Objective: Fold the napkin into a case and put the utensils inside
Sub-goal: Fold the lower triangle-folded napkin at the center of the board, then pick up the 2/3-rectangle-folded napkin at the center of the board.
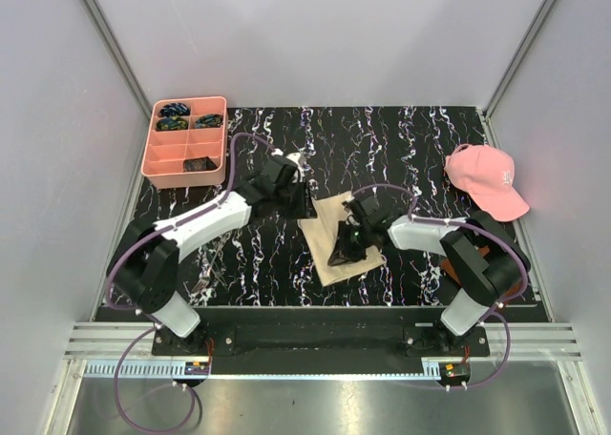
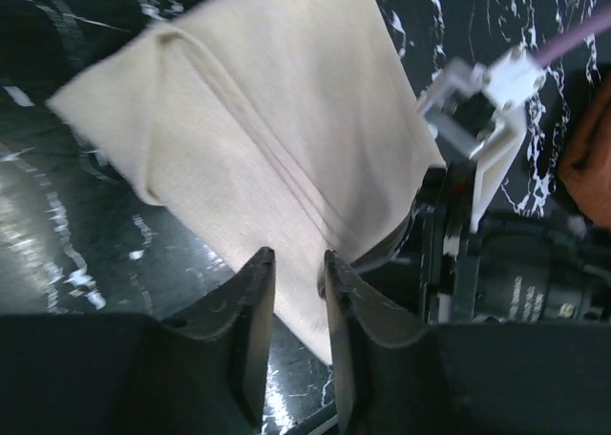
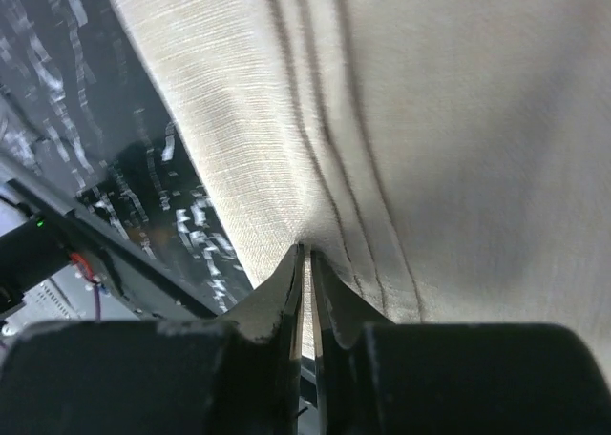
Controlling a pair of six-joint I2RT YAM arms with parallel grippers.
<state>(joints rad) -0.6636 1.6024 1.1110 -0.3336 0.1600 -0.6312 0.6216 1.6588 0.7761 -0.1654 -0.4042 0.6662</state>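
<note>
The beige napkin (image 1: 323, 230) lies partly folded on the black marbled mat, with lengthwise creases running along it (image 2: 286, 120). My right gripper (image 1: 344, 252) sits over its middle and is shut, its tips on the cloth beside a ridge; the napkin (image 3: 430, 120) fills that view. My left gripper (image 1: 304, 206) hovers over the napkin's far left edge. Its jaws (image 2: 296, 263) stand a narrow gap apart with nothing between them. I cannot make out the utensils in any view.
A pink divided tray (image 1: 186, 168) holding small dark blue-green items stands at the back left. A pink cap (image 1: 487, 177) lies at the right. A brown patch (image 2: 587, 158) shows beside the right arm. The mat's front edge runs just before the arm bases.
</note>
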